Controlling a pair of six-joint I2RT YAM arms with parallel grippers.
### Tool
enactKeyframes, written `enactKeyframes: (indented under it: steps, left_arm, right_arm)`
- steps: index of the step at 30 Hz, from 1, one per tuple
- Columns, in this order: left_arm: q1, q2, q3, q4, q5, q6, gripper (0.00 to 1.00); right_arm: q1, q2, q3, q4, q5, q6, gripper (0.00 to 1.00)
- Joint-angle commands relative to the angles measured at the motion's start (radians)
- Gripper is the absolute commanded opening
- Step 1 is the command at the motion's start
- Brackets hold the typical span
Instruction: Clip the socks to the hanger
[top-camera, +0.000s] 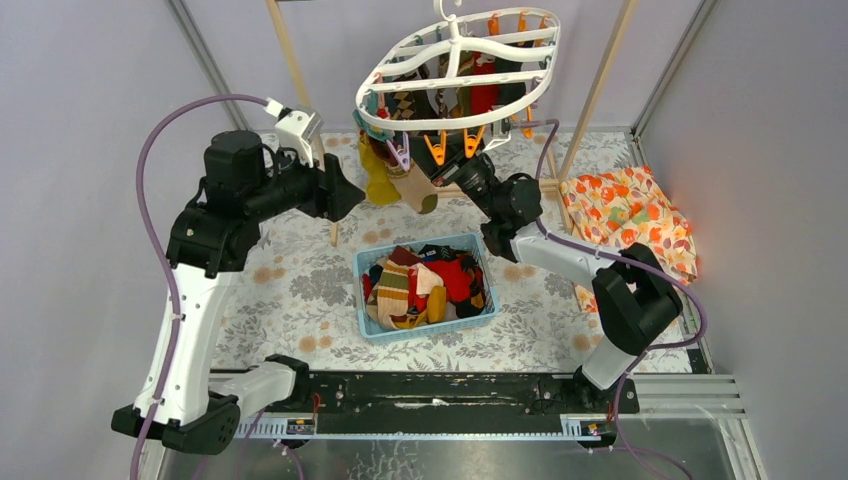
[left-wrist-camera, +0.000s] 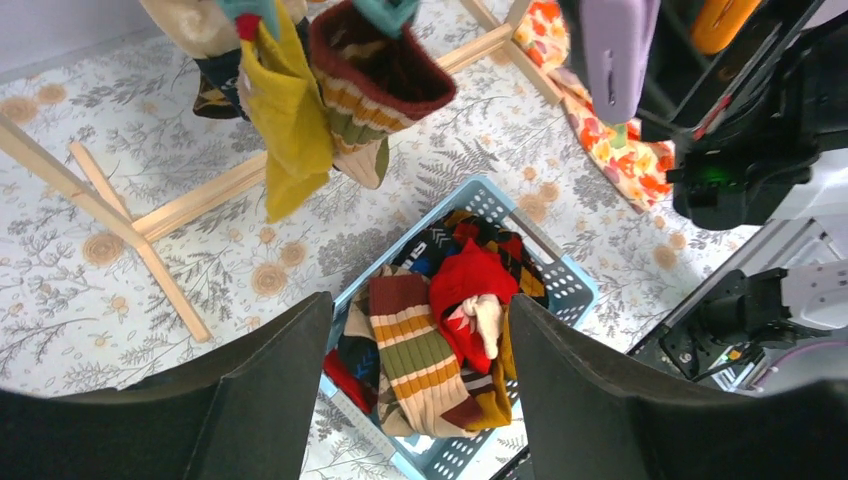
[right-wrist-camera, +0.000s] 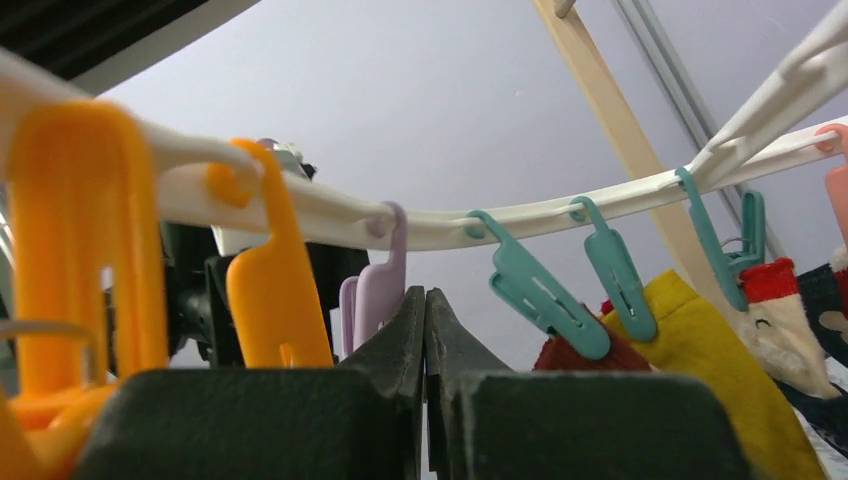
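The white oval hanger hangs at the top centre with orange, teal and purple clips. A mustard yellow sock and a striped sock hang clipped at its left front. They also show in the left wrist view, the yellow one beside the striped one. Several loose socks fill a blue basket. My left gripper is open and empty, high above the basket. My right gripper is shut, empty, its tips just under the hanger rim beside a purple clip.
A wooden rail frame stands around the hanger, with base bars on the floral mat. An orange floral cloth lies at the right. An orange clip and teal clips hang either side of my right fingers.
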Motion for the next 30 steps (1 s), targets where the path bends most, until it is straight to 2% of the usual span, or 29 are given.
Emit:
enactKeyframes:
  steps: [1,2,3,4,6,12,16,22,30]
  left_arm:
    - [0.002,0.016,0.074,-0.031,0.062,-0.030,0.72]
    - [0.002,0.021,0.083,-0.030,0.074,-0.035,0.72]
    - [0.002,0.026,0.091,-0.028,0.084,-0.040,0.72]
    - [0.002,0.030,0.093,-0.022,0.091,-0.042,0.71]
    - [0.001,0.034,0.086,-0.003,0.102,-0.046,0.70]
    - [0.003,0.058,0.083,0.056,0.102,-0.056,0.68]
    - [0.002,0.077,0.089,0.091,0.093,-0.061,0.65]
    - [0.002,0.115,0.068,0.143,0.053,-0.068,0.62]
    - [0.002,0.142,0.048,0.182,0.038,-0.087,0.59]
  right_arm:
    - [0.029,-0.042,0.003,-0.031,0.060,-0.140,0.00]
    - [0.030,-0.034,0.006,-0.022,0.044,-0.131,0.05]
    - [0.030,-0.026,0.006,-0.010,0.030,-0.114,0.17]
    - [0.029,-0.020,0.002,0.009,0.023,-0.094,0.24]
    - [0.028,-0.013,-0.018,0.059,0.016,-0.065,0.33]
    - [0.028,-0.048,-0.105,0.099,0.028,-0.062,0.40]
    - [0.024,-0.068,-0.155,0.145,0.034,-0.053,0.50]
    - [-0.018,-0.051,-0.164,0.275,-0.079,0.052,0.67]
    - [-0.048,-0.058,-0.093,0.277,-0.191,0.094,0.79]
